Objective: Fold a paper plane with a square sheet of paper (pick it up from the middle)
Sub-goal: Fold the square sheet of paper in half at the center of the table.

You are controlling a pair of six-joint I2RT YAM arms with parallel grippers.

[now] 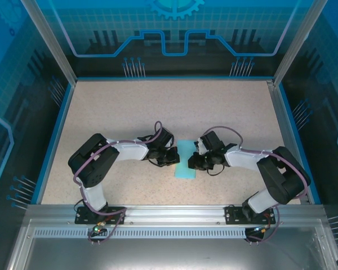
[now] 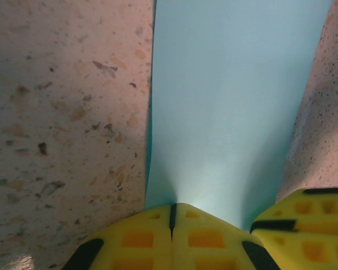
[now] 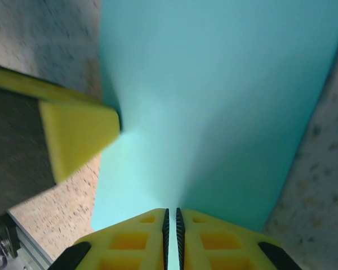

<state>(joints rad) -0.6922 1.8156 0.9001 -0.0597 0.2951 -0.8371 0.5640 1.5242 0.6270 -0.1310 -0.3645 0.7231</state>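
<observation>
The square sheet of paper (image 1: 185,151) is light cyan and lies at the table's middle, between my two grippers, where it looks like a narrow strip. My left gripper (image 1: 174,158) meets its left edge. In the left wrist view the sheet (image 2: 231,101) rises into the closed yellow fingertips of that gripper (image 2: 172,209), which is shut on it. My right gripper (image 1: 195,162) comes in from the right. In the right wrist view its jaws (image 3: 171,212) stand almost together with cyan paper (image 3: 214,84) between them. The left gripper's finger (image 3: 73,138) touches the sheet at the left.
The speckled beige table (image 1: 158,107) has a blue rim, with glass walls behind and at the sides. A metal rail (image 1: 174,211) runs along the near edge, where both arm bases are bolted. The two grippers are close together over the paper.
</observation>
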